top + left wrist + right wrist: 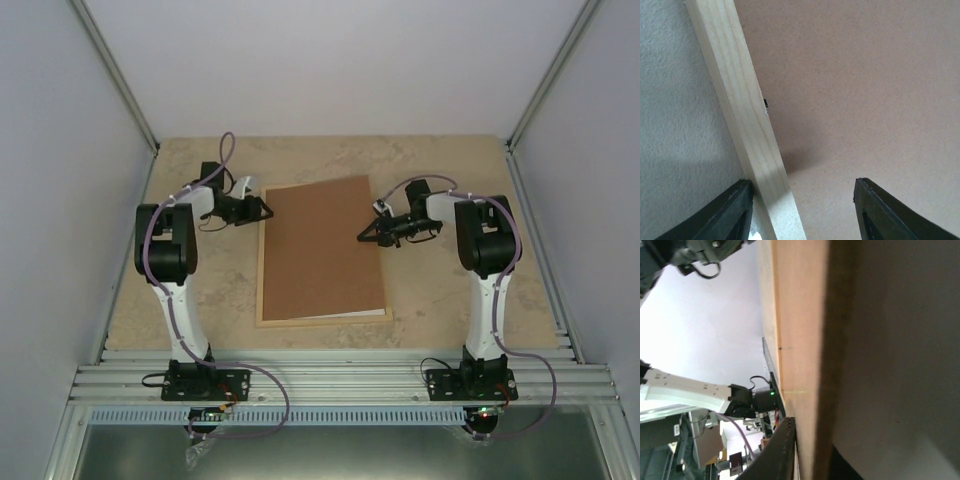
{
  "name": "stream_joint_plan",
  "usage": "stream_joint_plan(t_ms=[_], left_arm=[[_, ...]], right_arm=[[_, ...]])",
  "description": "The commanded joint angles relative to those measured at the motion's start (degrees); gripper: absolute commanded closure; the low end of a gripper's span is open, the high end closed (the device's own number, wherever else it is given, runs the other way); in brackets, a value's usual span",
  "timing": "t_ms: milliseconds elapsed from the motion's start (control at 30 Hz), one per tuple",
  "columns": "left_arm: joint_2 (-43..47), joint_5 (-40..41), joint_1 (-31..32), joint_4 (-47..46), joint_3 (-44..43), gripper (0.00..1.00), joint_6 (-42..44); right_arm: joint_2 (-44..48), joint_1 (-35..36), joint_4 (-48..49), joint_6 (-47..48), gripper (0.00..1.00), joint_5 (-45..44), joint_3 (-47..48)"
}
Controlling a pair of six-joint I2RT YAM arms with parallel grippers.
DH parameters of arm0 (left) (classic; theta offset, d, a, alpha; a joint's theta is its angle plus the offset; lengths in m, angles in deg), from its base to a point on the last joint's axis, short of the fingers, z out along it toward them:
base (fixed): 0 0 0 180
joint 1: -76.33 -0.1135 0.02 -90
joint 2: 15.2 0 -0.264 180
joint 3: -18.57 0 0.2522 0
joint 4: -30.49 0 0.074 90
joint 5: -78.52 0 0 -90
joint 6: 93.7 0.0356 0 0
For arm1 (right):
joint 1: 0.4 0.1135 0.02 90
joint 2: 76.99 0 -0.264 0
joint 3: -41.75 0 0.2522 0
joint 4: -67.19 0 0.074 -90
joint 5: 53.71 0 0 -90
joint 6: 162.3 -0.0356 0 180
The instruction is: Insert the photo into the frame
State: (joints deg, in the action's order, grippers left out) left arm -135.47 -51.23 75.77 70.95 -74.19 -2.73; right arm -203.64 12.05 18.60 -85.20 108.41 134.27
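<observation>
The frame lies flat mid-table, its pale wooden slats showing along the left and near sides. A brown backing panel rests on top of it, slightly askew. The photo is hidden. My left gripper is at the frame's far left corner. It is open, low over the left slat, with one finger outside the slat and the other over the panel. My right gripper reaches in from the right. Its jaws are shut on the panel's right edge.
A white sheet's edge peeks out under the panel's near right corner. Grey walls close in the table on three sides. A metal rail carrying both arm bases runs along the near edge.
</observation>
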Motion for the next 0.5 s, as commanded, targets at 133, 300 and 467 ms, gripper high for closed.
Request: stream_joint_plan(t_ms=[133, 300, 467], left_arm=[[-2.81, 2.94, 2.15, 2.51, 0.38, 0.31, -0.27], [-2.28, 3.71, 1.58, 2.46, 0.22, 0.27, -0.40], [-1.86, 4.28, 1.17, 2.17, 0.29, 0.24, -0.44]], right_arm=[[2.22, 2.14, -3.52, 1.15, 0.62, -14.14, 3.03], [5.28, 2.31, -4.84, 1.05, 0.42, -19.27, 3.77], [8.34, 2.95, -6.45, 1.51, 0.20, -25.33, 3.83]])
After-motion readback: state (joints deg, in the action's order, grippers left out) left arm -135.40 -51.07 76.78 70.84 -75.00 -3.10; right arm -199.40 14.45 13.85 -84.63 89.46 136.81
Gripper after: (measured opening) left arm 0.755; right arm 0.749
